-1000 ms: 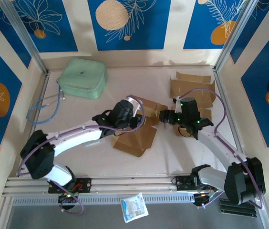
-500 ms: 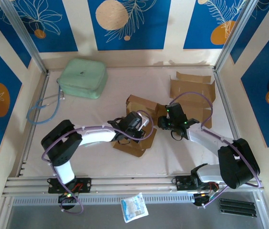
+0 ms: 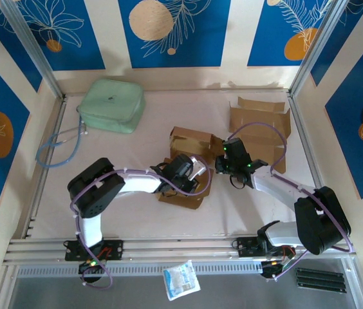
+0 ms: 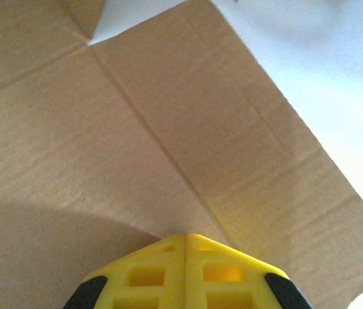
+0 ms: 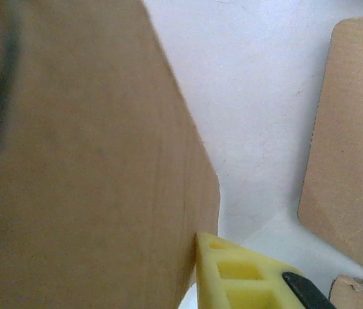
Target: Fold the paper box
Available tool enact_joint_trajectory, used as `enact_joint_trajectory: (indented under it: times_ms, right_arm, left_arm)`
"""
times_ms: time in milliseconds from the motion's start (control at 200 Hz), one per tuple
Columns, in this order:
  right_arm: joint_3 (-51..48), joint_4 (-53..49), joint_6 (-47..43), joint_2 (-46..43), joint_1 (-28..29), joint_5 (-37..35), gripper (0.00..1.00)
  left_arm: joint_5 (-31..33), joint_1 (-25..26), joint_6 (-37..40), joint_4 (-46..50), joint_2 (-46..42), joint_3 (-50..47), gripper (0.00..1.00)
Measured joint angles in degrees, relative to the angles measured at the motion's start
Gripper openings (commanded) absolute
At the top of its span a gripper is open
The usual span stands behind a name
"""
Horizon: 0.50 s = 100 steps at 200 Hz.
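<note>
Nearest the camera, a small plastic packet [image 3: 181, 280] is lying in front of the rail that carries the arm bases. Beyond it, both arms are reaching inward over the table [image 3: 136, 215] to the paper box [image 3: 188, 139], which is sitting partly folded at mid-table with its flaps standing unevenly.

The left gripper [image 3: 193, 172] is bearing on the box from the left. In the left wrist view its yellow fingers [image 4: 220, 273] are pressed flat together, their tips resting against a creased cardboard panel.

The right gripper [image 3: 222, 162] is meeting the box at its right edge. In the right wrist view one yellow finger [image 5: 233, 273] is lying against the side of an upright flap; the flap is hiding the other finger, so it cannot be told whether the claw is pinching the flap.

Farther back on the right, a second cardboard blank [image 3: 259, 119] is lying partly folded. At the far left, a pale green pouch [image 3: 111, 106] is resting near the back wall, with a loop of blue-grey cable [image 3: 56, 149] just beside it.
</note>
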<state>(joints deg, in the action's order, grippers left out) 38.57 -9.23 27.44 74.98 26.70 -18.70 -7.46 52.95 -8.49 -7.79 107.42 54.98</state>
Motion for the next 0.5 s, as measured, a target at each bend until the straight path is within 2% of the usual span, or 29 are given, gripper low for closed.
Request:
enact_joint_trajectory:
  times_ms: [225, 500]
  right_arm:
    - [2.4, -3.0, 1.2, 0.0, 0.3, 0.0, 0.14]
    - [5.5, -5.5, 8.3, 2.1, 2.4, -0.1, 0.14]
  left_arm:
    - [-1.4, 0.0, 0.7, -6.0, 2.3, 0.0, 0.0]
    - [-1.5, 0.0, 0.7, -7.1, 2.7, 0.0, 0.0]
